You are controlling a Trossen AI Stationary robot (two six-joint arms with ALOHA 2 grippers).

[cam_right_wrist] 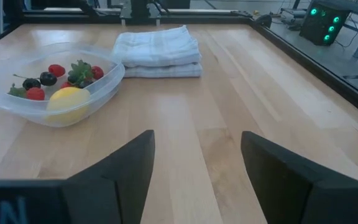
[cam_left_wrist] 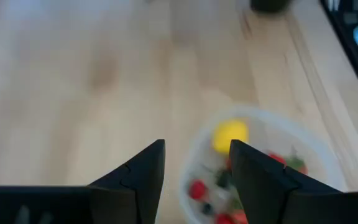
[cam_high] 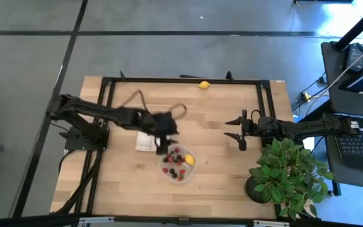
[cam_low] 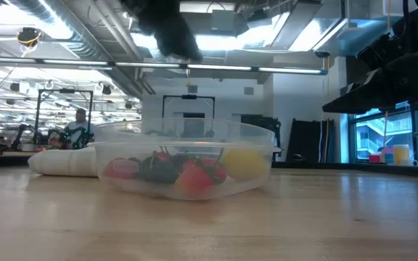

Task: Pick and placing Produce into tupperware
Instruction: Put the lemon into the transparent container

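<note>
The clear tupperware [cam_high: 179, 165] sits on the table near its near-middle, holding red and dark berries [cam_right_wrist: 48, 78] and one yellow lemon [cam_right_wrist: 68, 99]. A second lemon [cam_high: 204, 84] lies at the table's far edge. My left gripper [cam_left_wrist: 194, 168] is open and empty, raised above the container's far-left rim; it shows blurred at the top of the low view [cam_low: 167, 29]. My right gripper [cam_right_wrist: 197, 163] is open and empty, low over bare wood to the right of the container [cam_right_wrist: 51, 84], left of the potted plant.
A folded white-and-grey cloth [cam_right_wrist: 159, 51] lies just left of the container, partly under my left arm. A leafy potted plant [cam_high: 287, 173] stands at the table's near right corner. A black frame [cam_high: 181, 81] rims the table. Bare wood spreads between the container and the far lemon.
</note>
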